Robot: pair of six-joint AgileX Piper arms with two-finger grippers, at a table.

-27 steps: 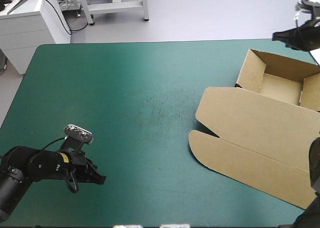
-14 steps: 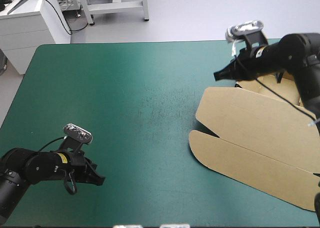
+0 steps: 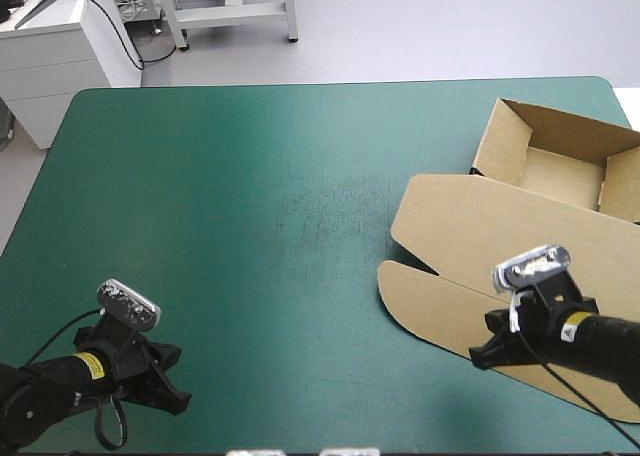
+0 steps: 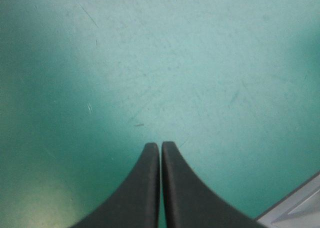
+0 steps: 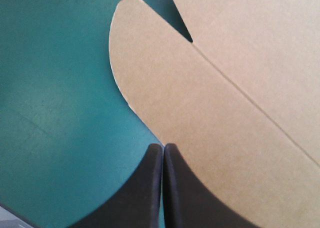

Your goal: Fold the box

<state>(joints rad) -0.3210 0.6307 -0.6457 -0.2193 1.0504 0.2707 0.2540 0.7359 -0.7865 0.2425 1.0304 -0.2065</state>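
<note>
The brown box [image 3: 520, 246] lies at the table's right side as an open tray with raised walls at the back [image 3: 560, 161] and its lid spread flat toward the front. My right gripper [image 3: 482, 354] is shut and empty, low over the front edge of the lid's rounded flap [image 5: 200, 113]; its tips [image 5: 162, 147] sit right at that flap's edge. My left gripper [image 3: 180, 401] is shut near the front left corner of the table, far from the box. Only bare teal-green cover shows ahead of its tips [image 4: 160, 146].
The teal-green table [image 3: 250, 226] stretches wide between the two arms. The table's front edge [image 4: 295, 205] shows close beside the left gripper. White furniture stands beyond the far left corner.
The right arm swung from over the tray at the back right down to the lid's front flap. The left arm drew back a little toward the front left corner.
</note>
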